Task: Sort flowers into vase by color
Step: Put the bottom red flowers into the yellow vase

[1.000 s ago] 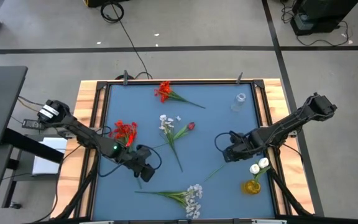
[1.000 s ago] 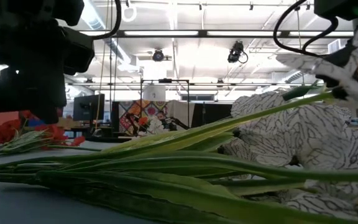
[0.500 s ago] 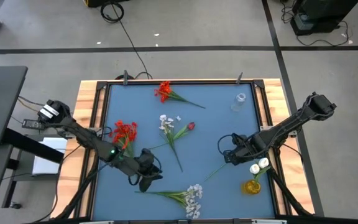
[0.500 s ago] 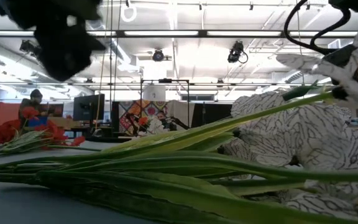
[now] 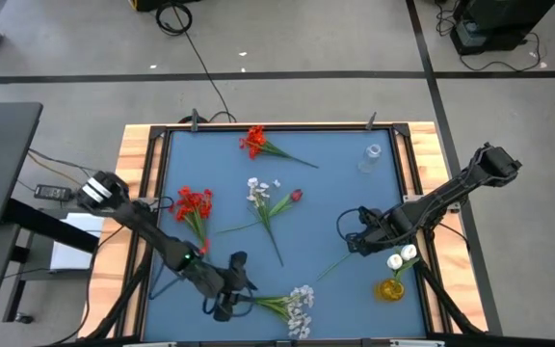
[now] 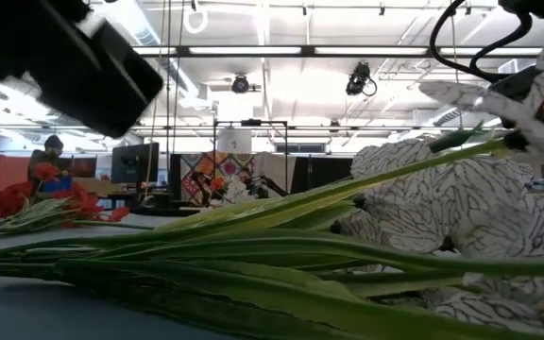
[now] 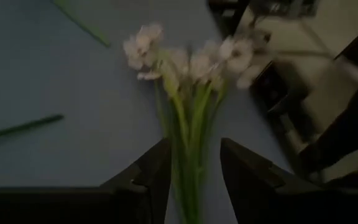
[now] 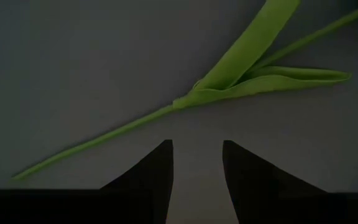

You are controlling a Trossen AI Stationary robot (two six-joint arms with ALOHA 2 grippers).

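Overhead view of a blue table mat (image 5: 335, 183) with artificial flowers lying loose. At lower centre, the left gripper (image 5: 227, 301) sits over the stem end of a spray of tiny white blossoms on green stems (image 5: 292, 304); its wrist camera shows the stems (image 7: 188, 149) running between the two dark fingers (image 7: 145, 177), which stand parted with a gap on either side, nothing clamped. This straddling pose suggests alignment for a pinch on the bundled stems.

At right of centre, the right gripper (image 5: 357, 237) hangs above the thin green stem (image 8: 104, 140) of a leafy flower, fingers likewise spread and empty, the stem lying just ahead of the tips.

Containers: a small amber glass vase (image 5: 389, 288) at lower right holds white buds (image 5: 402, 256); a clear glass vase (image 5: 371, 156) at upper right appears empty.

Still on the mat: one bright red bloom (image 5: 252, 141) at upper centre, a red cluster (image 5: 193, 203) at left, a white sprig (image 5: 257, 190) and a dark red bud (image 5: 296, 196) at centre.
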